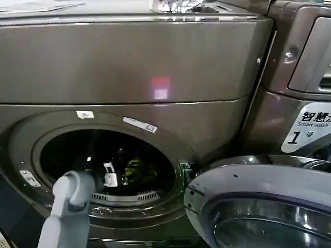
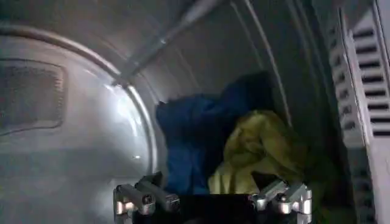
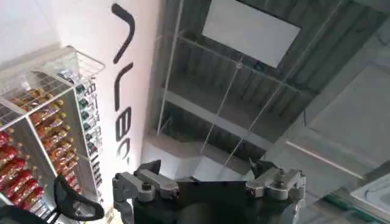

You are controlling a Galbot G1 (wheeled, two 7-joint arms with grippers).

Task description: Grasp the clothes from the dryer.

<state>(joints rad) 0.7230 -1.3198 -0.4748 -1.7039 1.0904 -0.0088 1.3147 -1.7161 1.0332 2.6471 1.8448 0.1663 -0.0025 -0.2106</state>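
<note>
The clothes, a crumpled yellow-green piece, lie deep in the drum of the dryer, touching a blue garment beside them. My left tool is inside the porthole, fingers spread wide and empty, short of the fabric. My right tool is also spread wide and empty, aimed at the ceiling.
</note>
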